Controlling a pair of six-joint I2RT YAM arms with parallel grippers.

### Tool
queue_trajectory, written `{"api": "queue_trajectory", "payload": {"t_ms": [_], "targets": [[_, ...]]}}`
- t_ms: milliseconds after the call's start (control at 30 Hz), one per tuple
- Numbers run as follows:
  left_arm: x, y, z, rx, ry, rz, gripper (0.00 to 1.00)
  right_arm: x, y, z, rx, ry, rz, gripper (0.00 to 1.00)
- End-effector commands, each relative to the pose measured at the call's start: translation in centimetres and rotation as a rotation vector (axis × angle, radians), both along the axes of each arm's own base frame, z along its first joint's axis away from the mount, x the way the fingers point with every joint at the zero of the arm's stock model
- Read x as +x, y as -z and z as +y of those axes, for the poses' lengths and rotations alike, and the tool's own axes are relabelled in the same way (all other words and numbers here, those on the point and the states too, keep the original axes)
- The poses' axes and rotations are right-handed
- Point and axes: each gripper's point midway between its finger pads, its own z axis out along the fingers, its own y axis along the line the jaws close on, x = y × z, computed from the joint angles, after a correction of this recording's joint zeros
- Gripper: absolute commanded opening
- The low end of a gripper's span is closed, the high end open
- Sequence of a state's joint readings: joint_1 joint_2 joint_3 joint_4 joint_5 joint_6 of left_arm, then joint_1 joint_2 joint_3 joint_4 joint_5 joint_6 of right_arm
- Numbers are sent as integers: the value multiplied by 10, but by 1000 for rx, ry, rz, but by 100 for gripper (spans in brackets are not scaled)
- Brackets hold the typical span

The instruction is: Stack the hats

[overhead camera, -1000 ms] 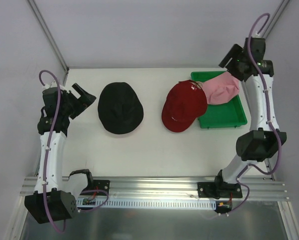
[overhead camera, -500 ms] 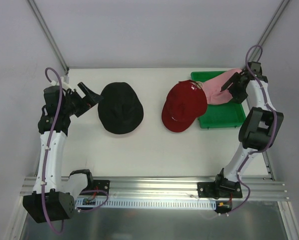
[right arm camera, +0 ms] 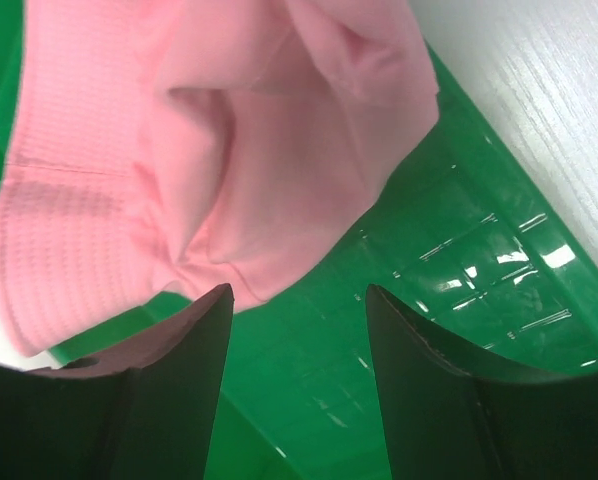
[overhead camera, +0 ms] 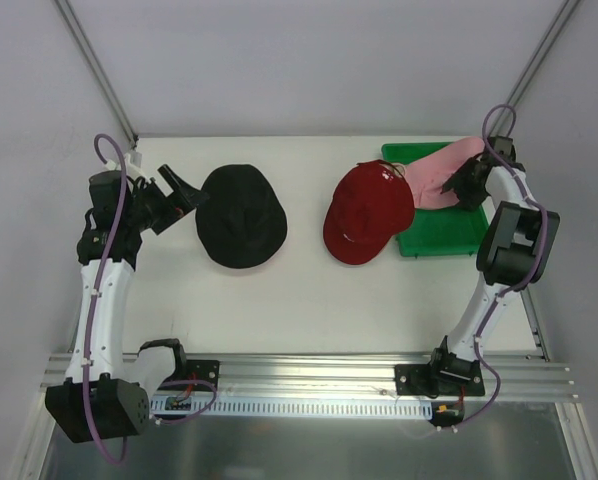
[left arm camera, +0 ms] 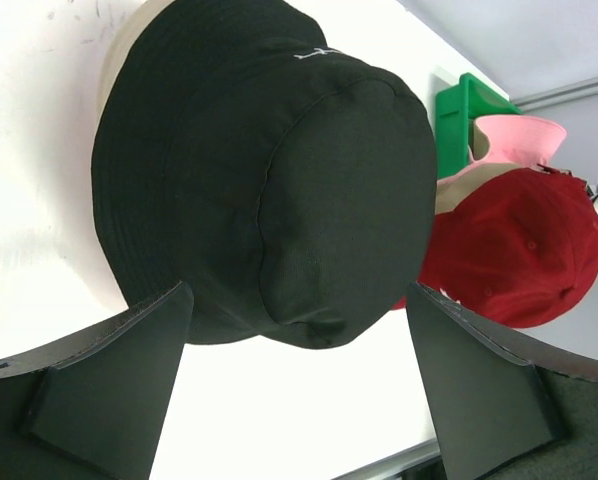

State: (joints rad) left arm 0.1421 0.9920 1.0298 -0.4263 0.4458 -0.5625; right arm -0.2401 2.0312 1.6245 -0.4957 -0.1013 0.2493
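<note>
A black hat lies left of centre on the white table, and it fills the left wrist view with a cream edge showing under its far side. A red cap lies at centre right and overlaps a pink hat, which lies partly in the green tray. My left gripper is open and empty just left of the black hat. My right gripper is open over the tray, its fingers at the pink hat's edge.
The green tray sits at the table's back right corner. Metal frame posts rise at both back corners. White table shows beyond the tray's rim. The red cap and pink hat show far off in the left wrist view.
My right arm has swung down and in, bringing its gripper low over the tray beside the pink hat. My left gripper has moved slightly toward the black hat.
</note>
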Motion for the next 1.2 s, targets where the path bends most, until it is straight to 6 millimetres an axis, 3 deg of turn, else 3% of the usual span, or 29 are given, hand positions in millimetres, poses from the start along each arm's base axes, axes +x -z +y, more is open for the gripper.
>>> {"api": "queue_trajectory", "payload": {"t_ms": [0, 600, 700, 867, 933, 1033, 1133, 1167], "targets": [[1, -13, -9, 8, 55, -37, 89, 5, 6, -10, -12, 4, -23, 59], [4, -12, -12, 19, 68, -33, 89, 27, 49, -12, 40, -20, -77, 58], [4, -10, -11, 25, 64, -31, 89, 29, 54, -12, 43, -22, -83, 49], [7, -8, -10, 29, 58, -25, 89, 31, 54, -12, 50, -22, -107, 17], [7, -10, -10, 31, 55, -29, 89, 34, 40, -13, 41, -22, -140, 7], [7, -11, -9, 33, 54, -31, 89, 35, 18, -15, 21, -6, -177, 0], [7, -12, -10, 34, 58, -34, 89, 36, -23, -18, -6, 15, -248, 0], [8, -13, -10, 33, 57, -36, 88, 35, -45, -22, -29, 31, -281, 0]]}}
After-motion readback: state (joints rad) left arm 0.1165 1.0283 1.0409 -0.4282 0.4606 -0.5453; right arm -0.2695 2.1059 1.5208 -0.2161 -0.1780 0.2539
